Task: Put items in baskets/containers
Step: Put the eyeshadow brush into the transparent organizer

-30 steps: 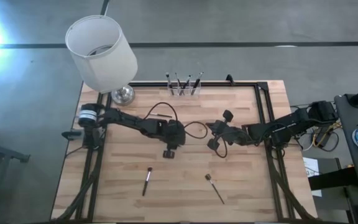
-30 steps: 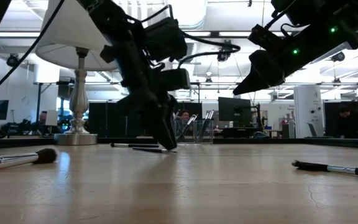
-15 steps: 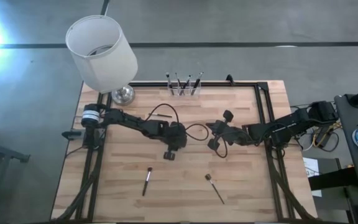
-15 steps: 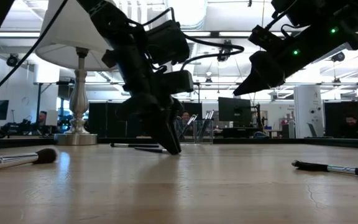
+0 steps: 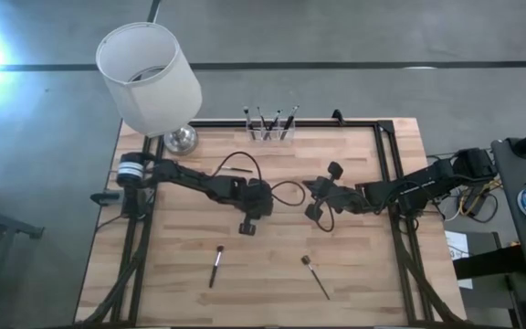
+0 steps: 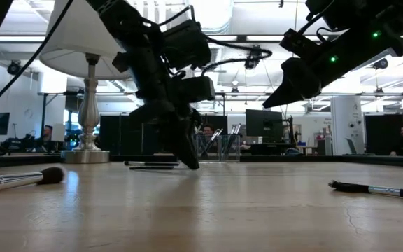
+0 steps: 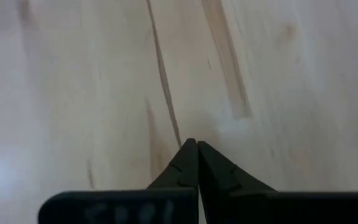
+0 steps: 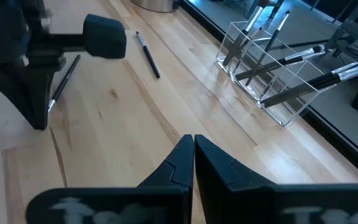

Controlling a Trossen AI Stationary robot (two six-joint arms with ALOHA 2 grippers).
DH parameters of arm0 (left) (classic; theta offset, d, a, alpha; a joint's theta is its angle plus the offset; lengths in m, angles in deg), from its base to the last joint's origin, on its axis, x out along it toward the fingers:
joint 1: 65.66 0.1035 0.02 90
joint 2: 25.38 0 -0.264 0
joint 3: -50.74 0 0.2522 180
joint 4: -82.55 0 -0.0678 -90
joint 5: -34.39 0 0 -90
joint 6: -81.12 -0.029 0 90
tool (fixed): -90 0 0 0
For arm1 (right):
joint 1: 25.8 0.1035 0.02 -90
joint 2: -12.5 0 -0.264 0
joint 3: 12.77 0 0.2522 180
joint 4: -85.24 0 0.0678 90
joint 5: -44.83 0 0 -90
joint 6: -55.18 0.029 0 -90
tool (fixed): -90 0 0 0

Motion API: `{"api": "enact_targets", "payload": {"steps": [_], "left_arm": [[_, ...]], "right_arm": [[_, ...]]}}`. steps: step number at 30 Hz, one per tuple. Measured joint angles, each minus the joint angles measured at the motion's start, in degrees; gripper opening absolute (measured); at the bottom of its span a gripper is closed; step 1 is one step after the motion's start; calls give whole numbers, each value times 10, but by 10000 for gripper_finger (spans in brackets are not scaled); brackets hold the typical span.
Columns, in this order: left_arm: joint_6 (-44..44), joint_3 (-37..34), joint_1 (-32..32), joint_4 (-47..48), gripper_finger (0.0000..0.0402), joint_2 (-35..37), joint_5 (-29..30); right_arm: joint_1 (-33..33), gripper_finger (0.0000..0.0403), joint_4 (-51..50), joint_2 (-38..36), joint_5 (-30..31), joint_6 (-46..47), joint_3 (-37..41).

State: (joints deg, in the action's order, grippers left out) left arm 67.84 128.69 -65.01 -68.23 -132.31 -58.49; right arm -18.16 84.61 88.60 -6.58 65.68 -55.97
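My left gripper [image 7: 196, 144] is shut, tips down at the bare wood mid-table [image 6: 192, 165], with nothing between its fingers. Just beyond it lie two thin brushes [image 8: 63, 79] [image 8: 148, 55], flat on the table. Two more brushes lie near the front edge, one to the left [image 5: 216, 265] and one to the right [image 5: 316, 276]. The clear holder [image 5: 270, 131] stands at the far edge with several brushes upright in it [image 8: 272, 68]. My right gripper [image 8: 191, 138] hangs shut above the table's middle [image 6: 270, 101], holding nothing.
A white lamp with a metal foot [image 5: 179, 139] stands at the far left corner. A black cable [image 5: 286, 192] loops between the two arms. A dark rail [image 5: 386, 164] runs along the table's right and far edges.
My left gripper has shut down at the table top without taking hold of a brush. It has stayed in the same spot. My right gripper has kept still.
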Motion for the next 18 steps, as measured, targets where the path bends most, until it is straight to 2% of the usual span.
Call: {"api": "enact_targets", "payload": {"steps": [7,10,15,18], "left_arm": [[42,-12,-3,-32,0,42,-1],[64,-34,-3,-73,0,72,-1],[115,-107,-4,-180,0,142,11],[143,-173,-6,-287,0,195,15]], "right_arm": [[0,8,1,0,0,1,10],[0,8,1,0,0,9,15],[0,8,26,0,0,10,25],[0,8,81,0,0,-2,41]]}}
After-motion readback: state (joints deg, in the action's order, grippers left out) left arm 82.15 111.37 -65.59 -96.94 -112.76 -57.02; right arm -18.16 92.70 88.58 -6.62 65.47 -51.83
